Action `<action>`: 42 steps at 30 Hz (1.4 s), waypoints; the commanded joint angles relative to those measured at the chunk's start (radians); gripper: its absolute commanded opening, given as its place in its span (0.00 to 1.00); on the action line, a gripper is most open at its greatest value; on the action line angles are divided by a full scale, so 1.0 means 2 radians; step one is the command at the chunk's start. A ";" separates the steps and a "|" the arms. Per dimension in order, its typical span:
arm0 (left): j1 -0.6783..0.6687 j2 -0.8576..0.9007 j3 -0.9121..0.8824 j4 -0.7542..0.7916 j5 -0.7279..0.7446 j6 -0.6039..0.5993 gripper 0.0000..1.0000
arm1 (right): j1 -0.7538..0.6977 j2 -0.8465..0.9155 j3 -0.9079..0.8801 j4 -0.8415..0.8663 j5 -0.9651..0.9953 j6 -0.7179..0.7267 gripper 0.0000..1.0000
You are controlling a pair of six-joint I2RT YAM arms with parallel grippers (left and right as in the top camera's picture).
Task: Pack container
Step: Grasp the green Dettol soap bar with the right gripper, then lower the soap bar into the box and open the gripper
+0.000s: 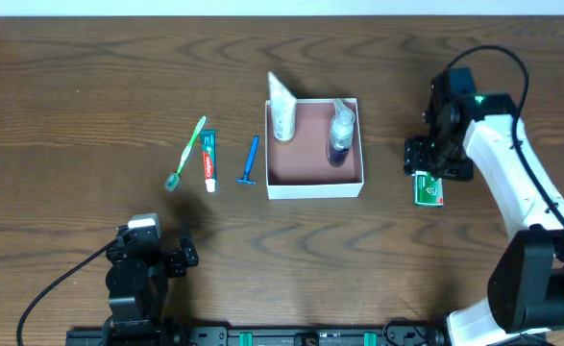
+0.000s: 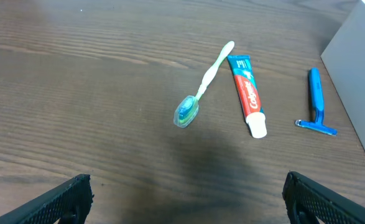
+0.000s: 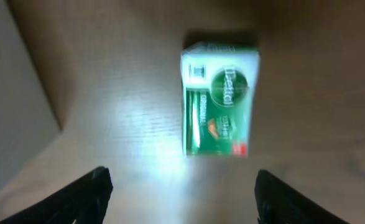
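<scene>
The container [image 1: 315,183], a square white box with a pinkish-brown inside, sits mid-table and holds a white tube [image 1: 282,108] and a clear bottle [image 1: 340,133]. Its wall shows in the left wrist view [image 2: 359,68] and the right wrist view [image 3: 11,99]. A green toothbrush [image 1: 186,152] [image 2: 202,86], a red toothpaste tube [image 1: 208,160] [image 2: 247,93] and a blue razor [image 1: 251,161] [image 2: 316,101] lie left of it. A green-and-white packet [image 1: 429,189] [image 3: 219,99] lies right of it. My right gripper [image 1: 437,159] [image 3: 179,193] is open, just above the packet. My left gripper [image 1: 152,258] [image 2: 185,199] is open and empty near the front edge.
The brown wooden table [image 1: 80,106] stretches to the left and behind the items. My right arm [image 1: 517,183] reaches in from the front right corner. A black cable [image 1: 61,284] runs from my left arm.
</scene>
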 commanded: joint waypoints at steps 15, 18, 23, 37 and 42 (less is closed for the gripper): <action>-0.002 0.000 -0.007 0.000 -0.001 -0.008 0.98 | -0.039 0.002 -0.161 0.174 0.008 0.029 0.70; -0.002 0.000 -0.007 0.000 -0.001 -0.008 0.98 | -0.046 0.002 -0.180 0.193 0.002 0.032 0.66; -0.002 0.000 -0.007 0.000 -0.001 -0.008 0.98 | -0.046 0.002 -0.188 0.205 0.001 0.032 0.58; -0.002 0.000 -0.007 0.000 -0.001 -0.008 0.98 | -0.033 -0.036 -0.153 0.166 -0.031 0.032 0.32; -0.002 0.000 -0.007 -0.001 -0.001 -0.008 0.98 | 0.010 -0.107 -0.084 0.086 -0.043 0.031 0.28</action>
